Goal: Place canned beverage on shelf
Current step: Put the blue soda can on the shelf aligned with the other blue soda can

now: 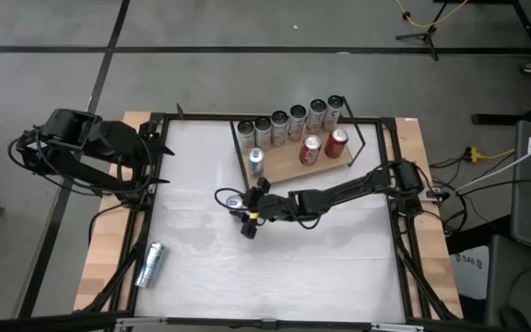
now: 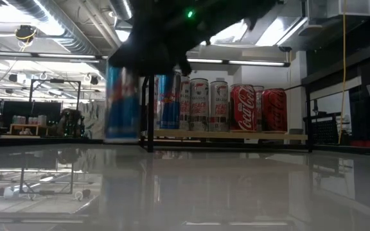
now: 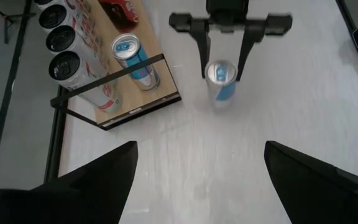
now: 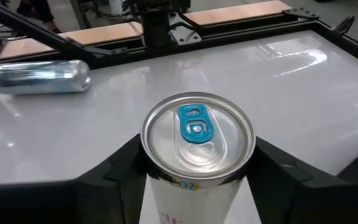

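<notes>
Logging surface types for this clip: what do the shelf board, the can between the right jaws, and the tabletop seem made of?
Shelf board: light wood, matte, apparently grained.
Can: metal, likely aluminium; brushed shiny lid, blue pull tab.
Tabletop: white, glossy; it mirrors the room in the low view; material unclear.

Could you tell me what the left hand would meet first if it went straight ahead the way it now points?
Probably the upright blue can between the fingers of the right hand: it sits nearly centred ahead of the left hand, with only bare table before it. The shelf lies off to one side. Depth is uncertain.
</notes>
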Tool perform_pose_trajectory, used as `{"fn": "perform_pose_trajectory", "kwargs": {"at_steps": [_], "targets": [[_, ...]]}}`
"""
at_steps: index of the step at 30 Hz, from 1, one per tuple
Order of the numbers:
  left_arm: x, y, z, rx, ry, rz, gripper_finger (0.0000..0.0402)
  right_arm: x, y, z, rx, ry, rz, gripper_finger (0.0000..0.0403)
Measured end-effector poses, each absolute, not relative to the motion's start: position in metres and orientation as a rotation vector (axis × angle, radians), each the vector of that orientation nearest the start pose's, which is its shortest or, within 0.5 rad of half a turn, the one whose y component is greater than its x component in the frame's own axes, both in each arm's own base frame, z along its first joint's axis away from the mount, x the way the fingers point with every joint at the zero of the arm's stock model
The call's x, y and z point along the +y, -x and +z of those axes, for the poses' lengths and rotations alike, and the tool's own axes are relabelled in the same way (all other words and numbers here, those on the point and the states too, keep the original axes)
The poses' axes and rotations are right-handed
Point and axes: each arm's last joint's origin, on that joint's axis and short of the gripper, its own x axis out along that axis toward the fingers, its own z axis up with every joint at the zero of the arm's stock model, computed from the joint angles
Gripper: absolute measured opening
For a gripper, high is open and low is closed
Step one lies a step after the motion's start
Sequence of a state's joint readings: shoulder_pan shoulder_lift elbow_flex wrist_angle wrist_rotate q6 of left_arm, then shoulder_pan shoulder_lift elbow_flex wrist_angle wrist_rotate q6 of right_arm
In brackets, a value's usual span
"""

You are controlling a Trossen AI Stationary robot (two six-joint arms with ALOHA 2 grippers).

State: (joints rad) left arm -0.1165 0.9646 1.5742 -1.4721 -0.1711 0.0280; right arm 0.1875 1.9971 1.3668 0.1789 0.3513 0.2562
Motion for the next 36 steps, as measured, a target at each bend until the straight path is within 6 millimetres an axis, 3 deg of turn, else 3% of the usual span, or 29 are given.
{"fn": "perform_pose_trajectory", "kwargs": {"at_steps": [17,26,32,36], "targets": [[-0.007,-0.099,0.437,0.848,-0.15,0.04,0.0341,0.059,-0.374,0.309,0.457,-0.093,-0.189,0.0213],[-0.007,-0.099,0.437,0.845,-0.151,0.042,0.0341,0.034,-0.338,0.36,0.354,-0.044,-0.214,0.0212],[-0.007,-0.1,0.438,0.838,-0.15,0.042,0.0341,0.007,-0.325,0.369,0.381,-0.039,-0.211,0.0212],[-0.007,-0.1,0.438,0.838,-0.15,0.042,0.0341,-0.012,-0.324,0.35,0.443,-0.074,-0.17,0.0212]]}}
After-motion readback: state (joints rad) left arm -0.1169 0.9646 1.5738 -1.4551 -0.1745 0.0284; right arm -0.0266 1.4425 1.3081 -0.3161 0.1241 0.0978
